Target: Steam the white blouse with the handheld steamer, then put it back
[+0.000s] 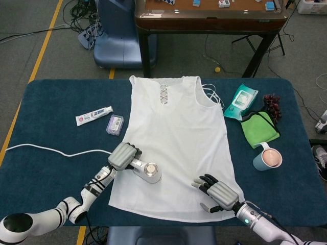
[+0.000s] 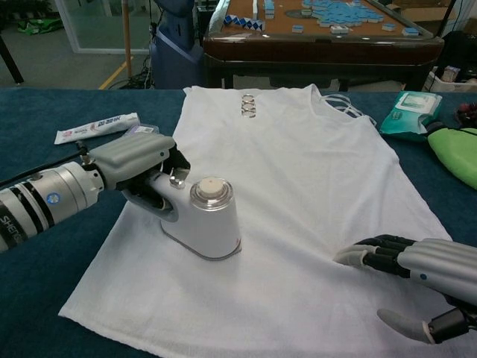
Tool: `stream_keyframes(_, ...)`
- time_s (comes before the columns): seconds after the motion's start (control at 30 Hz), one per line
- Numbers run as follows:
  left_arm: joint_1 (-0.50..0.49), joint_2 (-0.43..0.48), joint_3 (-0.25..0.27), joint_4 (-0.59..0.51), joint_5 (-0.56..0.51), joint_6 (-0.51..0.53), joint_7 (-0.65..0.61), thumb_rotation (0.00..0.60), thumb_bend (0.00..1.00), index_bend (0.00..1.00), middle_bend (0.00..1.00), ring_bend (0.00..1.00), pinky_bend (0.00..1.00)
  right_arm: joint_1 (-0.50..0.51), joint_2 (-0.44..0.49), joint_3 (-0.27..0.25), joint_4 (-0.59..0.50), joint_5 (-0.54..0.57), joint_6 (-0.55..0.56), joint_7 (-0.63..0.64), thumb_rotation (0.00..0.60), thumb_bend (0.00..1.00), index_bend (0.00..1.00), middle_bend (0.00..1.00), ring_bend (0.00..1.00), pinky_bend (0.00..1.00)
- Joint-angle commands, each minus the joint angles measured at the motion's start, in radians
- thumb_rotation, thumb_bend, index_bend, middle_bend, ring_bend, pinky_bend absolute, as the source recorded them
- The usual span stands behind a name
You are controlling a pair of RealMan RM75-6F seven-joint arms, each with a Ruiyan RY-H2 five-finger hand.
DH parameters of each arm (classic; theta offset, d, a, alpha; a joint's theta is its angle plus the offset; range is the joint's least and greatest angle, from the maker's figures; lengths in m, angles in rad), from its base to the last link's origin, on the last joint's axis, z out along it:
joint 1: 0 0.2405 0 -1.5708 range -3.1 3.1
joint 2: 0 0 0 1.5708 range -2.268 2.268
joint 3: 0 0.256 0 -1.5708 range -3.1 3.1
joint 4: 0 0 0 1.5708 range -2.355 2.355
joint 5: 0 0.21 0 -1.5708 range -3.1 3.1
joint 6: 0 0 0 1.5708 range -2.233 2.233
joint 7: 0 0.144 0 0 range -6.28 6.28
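The white blouse [image 1: 176, 138] [image 2: 298, 186] lies flat on the blue table, neck toward the far side. My left hand [image 1: 124, 155] [image 2: 141, 168] grips the handle of the silver handheld steamer [image 1: 148, 171] [image 2: 207, 222], whose face rests on the blouse's lower left part. A white cord [image 1: 51, 149] trails left from it. My right hand [image 1: 218, 193] [image 2: 417, 276] rests with fingers spread on the blouse's lower right hem, holding nothing.
A toothpaste tube [image 1: 94, 115] and a small purple packet [image 1: 115, 124] lie left of the blouse. To the right are a wipes pack [image 1: 241, 101], a green cloth [image 1: 259, 128], dark grapes [image 1: 272, 104] and a mug [image 1: 267, 157]. A wooden table [image 1: 209, 18] stands beyond.
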Motion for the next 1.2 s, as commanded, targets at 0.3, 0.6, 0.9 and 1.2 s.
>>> stream_keyframes(0.3,-0.020,0.062,-0.040,-0.152,-0.007,-0.012,0.029,0.600,0.25,0.82,0.68,0.59,0.57,-0.001,0.002,-0.005,-0.002,0.003,0.004,0.001,0.288,0.48,0.00,0.10,0.00,0.00)
stream_keyframes(0.6,-0.083,-0.021,-0.127,-0.003,-0.061,-0.051,-0.048,0.600,0.25,0.82,0.68,0.59,0.57,-0.003,0.004,-0.003,-0.011,0.012,0.002,-0.006,0.291,0.48,0.00,0.10,0.00,0.00)
stream_keyframes(0.9,-0.123,-0.138,-0.152,0.269,-0.092,-0.081,-0.125,0.600,0.25,0.82,0.68,0.59,0.57,-0.002,0.001,0.001,-0.016,0.023,-0.005,-0.016,0.294,0.48,0.00,0.10,0.00,0.00)
stream_keyframes(1.2,-0.106,-0.177,-0.123,0.386,-0.087,-0.082,-0.195,0.600,0.25,0.82,0.68,0.58,0.57,0.005,-0.002,0.003,-0.015,0.028,-0.016,-0.015,0.295,0.48,0.00,0.10,0.00,0.00)
